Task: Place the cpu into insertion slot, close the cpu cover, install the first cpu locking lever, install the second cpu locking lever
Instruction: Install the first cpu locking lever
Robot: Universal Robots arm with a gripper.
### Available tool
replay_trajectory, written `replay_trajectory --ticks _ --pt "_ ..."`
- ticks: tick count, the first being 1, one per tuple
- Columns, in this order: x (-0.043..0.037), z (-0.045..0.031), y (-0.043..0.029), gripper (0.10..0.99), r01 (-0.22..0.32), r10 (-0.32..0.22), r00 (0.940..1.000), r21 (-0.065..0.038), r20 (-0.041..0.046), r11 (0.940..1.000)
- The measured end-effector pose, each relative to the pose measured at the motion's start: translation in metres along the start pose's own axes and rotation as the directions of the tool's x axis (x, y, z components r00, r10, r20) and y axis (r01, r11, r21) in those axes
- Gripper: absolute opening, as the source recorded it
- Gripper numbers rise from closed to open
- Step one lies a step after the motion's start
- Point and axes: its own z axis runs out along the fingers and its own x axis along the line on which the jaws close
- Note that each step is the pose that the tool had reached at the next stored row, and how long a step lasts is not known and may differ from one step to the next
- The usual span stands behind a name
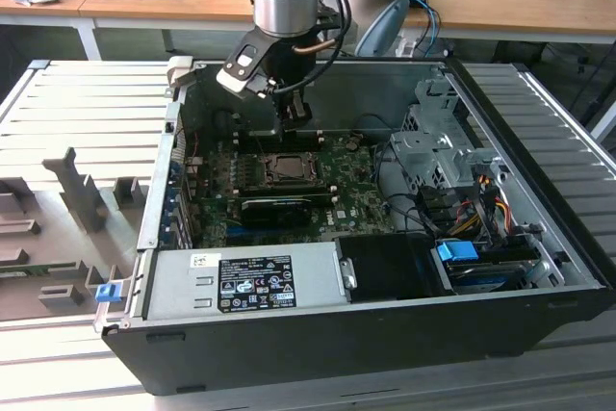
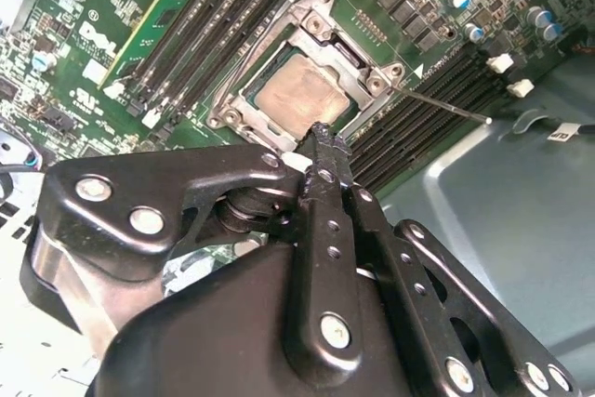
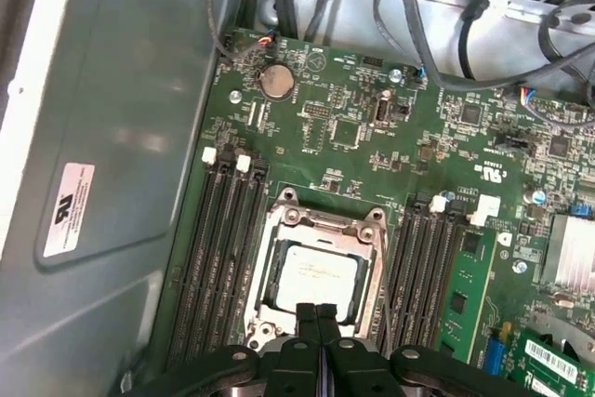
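The cpu (image 3: pixel 316 271) lies flat in the insertion slot (image 1: pixel 289 168) on the green motherboard (image 3: pixel 353 127), its pale metallic face showing. The cpu cover (image 3: pixel 279 239) is down around it, framing the chip (image 2: pixel 302 99) through its central opening. My gripper (image 3: pixel 317 315) is shut with its two black fingers pressed together and nothing between them. Its tip (image 2: pixel 323 141) hovers at the edge of the cover (image 2: pixel 321 30); I cannot tell whether it touches. A thin metal locking lever (image 2: pixel 446 107) sticks out sideways from one socket corner. In the exterior view the gripper (image 1: pixel 292 124) hangs just above the socket.
Black memory slots (image 3: pixel 223 248) flank the socket on both sides. A long green memory module stands close beside the socket, with the grey power supply (image 1: pixel 241 281) beyond it. A drive cage (image 1: pixel 433 141) and cables (image 3: pixel 409 6) crowd the exterior view's right. The grey case wall (image 3: pixel 112 137) stands close by.
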Motion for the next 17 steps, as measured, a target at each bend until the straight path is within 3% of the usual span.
replay_trajectory --ticks 5,9,13,17 --pt "0.0000 0.0000 0.0000 0.106 0.081 -0.081 0.9967 0.000 -0.0047 0.9967" --pt "0.0000 0.0000 0.0000 0.106 0.159 -0.159 0.9873 0.001 -0.0091 0.9873" --pt "0.0000 0.0001 0.0000 0.106 0.253 -0.253 0.9674 0.000 -0.0147 0.9675" --pt "0.0000 0.0000 0.0000 0.106 0.311 -0.311 0.9503 -0.001 -0.0181 0.9504"
